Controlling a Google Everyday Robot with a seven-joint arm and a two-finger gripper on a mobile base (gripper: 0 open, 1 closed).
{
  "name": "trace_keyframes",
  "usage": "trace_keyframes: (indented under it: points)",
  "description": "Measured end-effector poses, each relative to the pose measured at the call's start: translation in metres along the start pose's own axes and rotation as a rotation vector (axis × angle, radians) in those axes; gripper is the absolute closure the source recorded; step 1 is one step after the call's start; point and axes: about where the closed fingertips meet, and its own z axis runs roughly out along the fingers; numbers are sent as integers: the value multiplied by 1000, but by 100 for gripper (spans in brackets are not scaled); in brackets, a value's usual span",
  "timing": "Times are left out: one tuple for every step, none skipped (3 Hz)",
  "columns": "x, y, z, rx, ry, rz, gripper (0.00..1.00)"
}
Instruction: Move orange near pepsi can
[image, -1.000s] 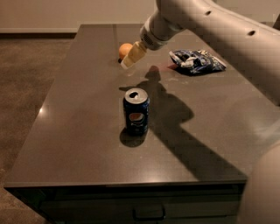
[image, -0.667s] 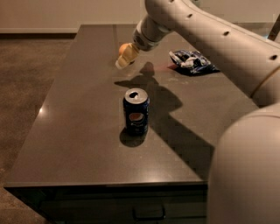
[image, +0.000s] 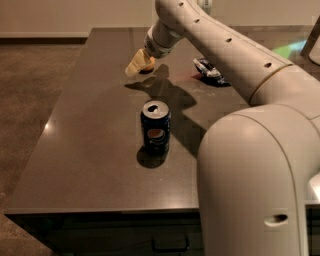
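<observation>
The pepsi can stands upright near the middle of the dark table, with its logo facing me and its silver top showing. The orange lies at the far side of the table, well behind the can. It is mostly covered by my gripper, which has come down right at it from the right. Only the orange's right part shows. My pale arm reaches across from the right foreground and fills much of the view.
A blue-and-white snack bag lies at the far right of the table, partly behind my arm. The table's left edge and front edge drop to a brown carpet floor. A drawer handle sits under the front edge.
My gripper has moved onto the orange, which now shows only at its right side. My arm has swung closer and hides more of the snack bag. The can has not moved.
</observation>
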Motion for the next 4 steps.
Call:
trace_keyframes:
  points:
    - [-6,-1,12,-10,-17,29,0]
    - [-14,-1,17,-8,-57,57,0]
    - [-21,0,22,-12,-73,64,16]
    - [-23,-2,24,-11,-72,60,38]
